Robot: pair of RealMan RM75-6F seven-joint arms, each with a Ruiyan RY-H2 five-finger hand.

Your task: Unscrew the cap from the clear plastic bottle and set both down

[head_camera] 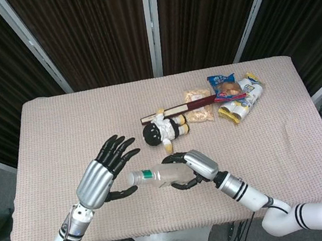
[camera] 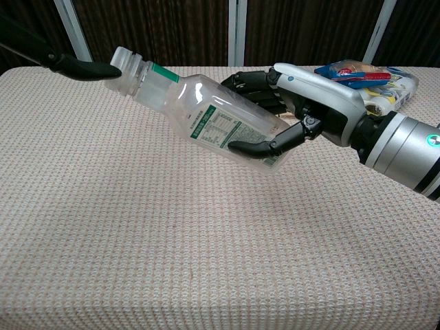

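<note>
My right hand (head_camera: 194,166) (camera: 313,103) grips a clear plastic bottle (head_camera: 159,174) (camera: 210,118) around its body and holds it above the table, tilted, with the neck pointing left and up. A green band rings the neck, and the pale ribbed top end (camera: 126,62) looks like the cap. My left hand (head_camera: 103,174) is beside the neck with its fingers spread and holds nothing. In the chest view only one dark fingertip (camera: 86,68) of it shows, touching or almost touching the bottle's top end.
The table (head_camera: 58,131) has a beige woven cloth. Behind the bottle lie a small doll (head_camera: 166,130), a dark red stick (head_camera: 177,109) and several snack packets (head_camera: 234,94) (camera: 375,77) at the back right.
</note>
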